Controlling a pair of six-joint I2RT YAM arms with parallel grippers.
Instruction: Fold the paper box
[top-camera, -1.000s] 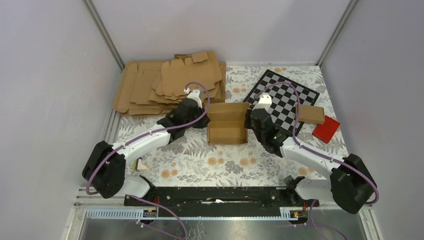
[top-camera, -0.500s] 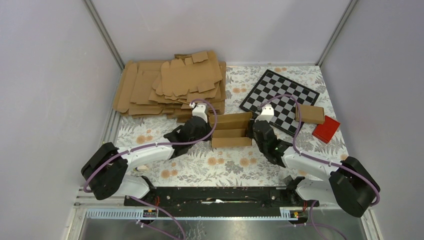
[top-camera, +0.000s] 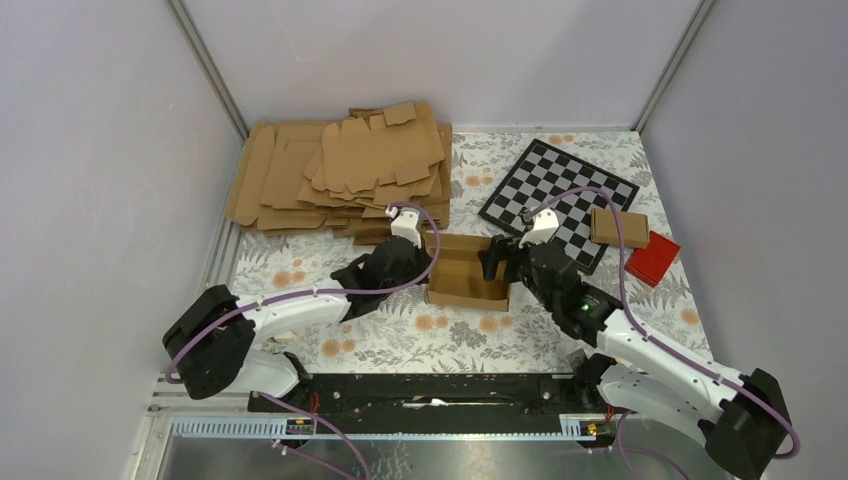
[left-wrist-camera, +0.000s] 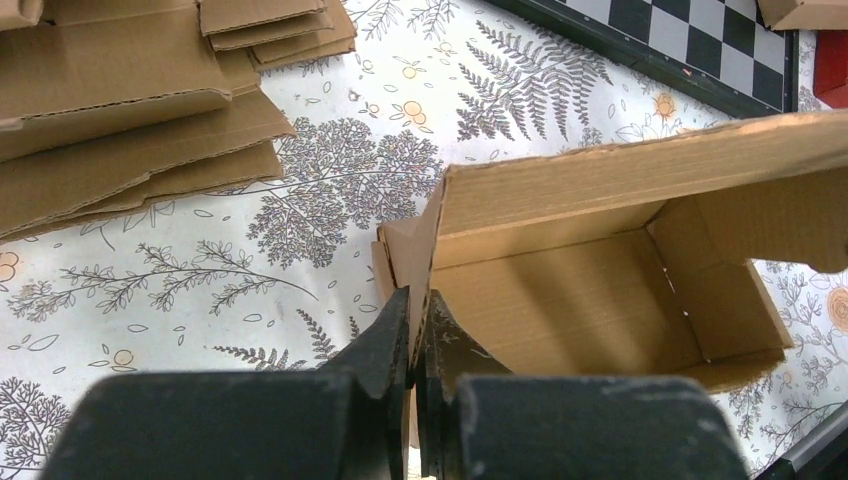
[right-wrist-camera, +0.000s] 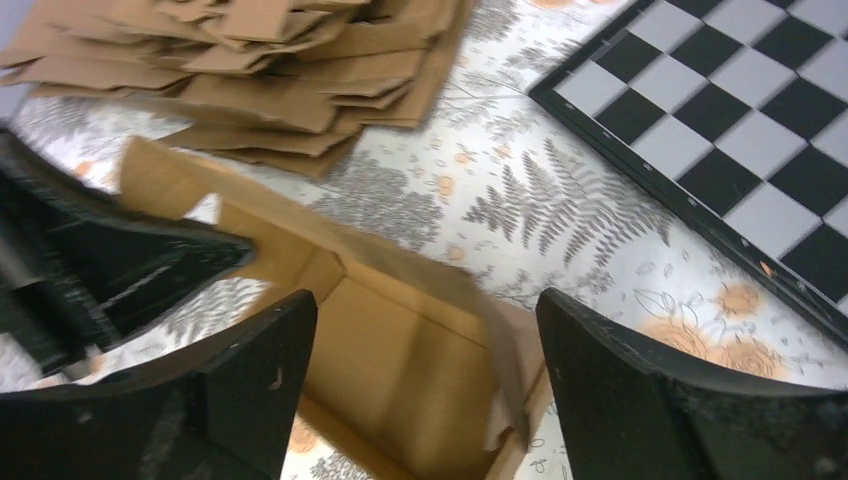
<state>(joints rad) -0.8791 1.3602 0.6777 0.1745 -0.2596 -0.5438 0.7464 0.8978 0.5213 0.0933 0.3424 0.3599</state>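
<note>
Card of the box (top-camera: 465, 270) looks thin, light, springy and easily creased, so it is best held at wall edges. It sits half formed between the arms: left gripper (left-wrist-camera: 418, 305) pinches one end wall, right gripper (right-wrist-camera: 425, 315) gapes over the opposite flap.

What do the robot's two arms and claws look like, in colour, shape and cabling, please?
The left arm and right arm are white tubular links between bulky black joint housings, each trailed by a looping purple cable. The left claw and right claw each have two matte black tapering fingers, with a small white cap behind them.
</note>
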